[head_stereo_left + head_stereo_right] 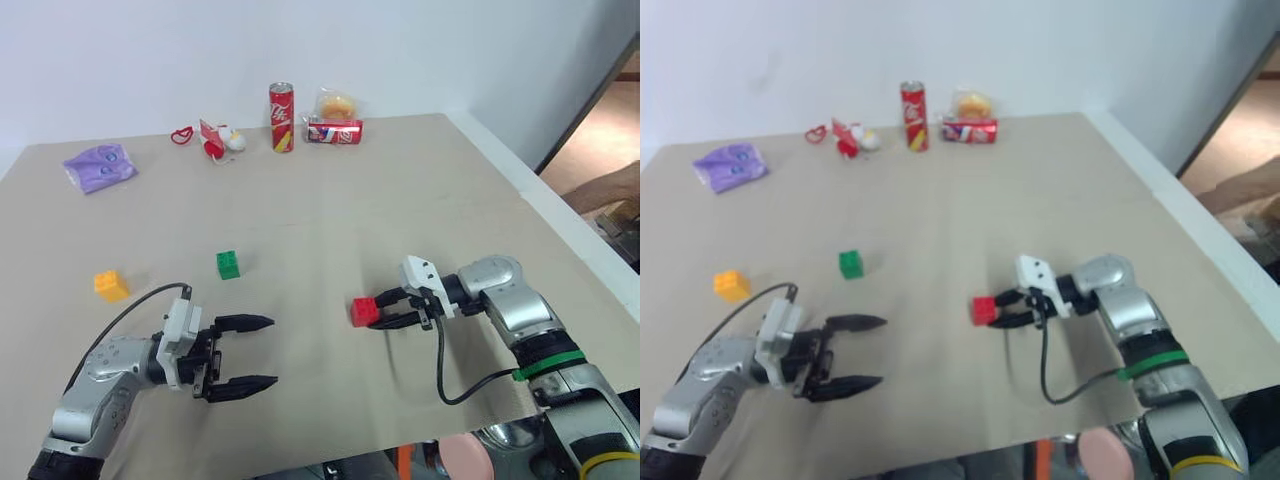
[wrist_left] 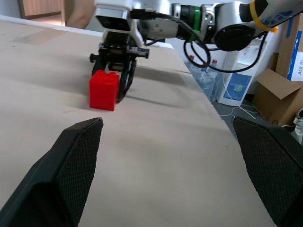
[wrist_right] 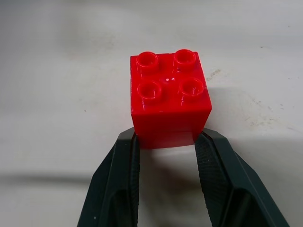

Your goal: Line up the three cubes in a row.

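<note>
My right gripper [image 1: 378, 310] is shut on the red cube [image 1: 364, 312], its two fingers [image 3: 124, 179] clamping the cube's near sides, studs up. The cube [image 2: 104, 90] is low at the tabletop, right of the middle. The green cube [image 1: 228, 264] stands free on the table to the left of it. Further left sits the yellow-orange cube [image 1: 111, 285]. My left gripper [image 1: 272, 352] hovers open near the front edge, pointing toward the red cube, with nothing between its fingers [image 2: 71, 156].
Along the far edge are an upright red can [image 1: 282, 117], a lying can [image 1: 335, 132], a wrapped bun [image 1: 337, 104], small red-and-white trinkets [image 1: 215, 140] and a purple bag [image 1: 100, 167]. The table's right edge [image 1: 540, 210] runs close to my right arm.
</note>
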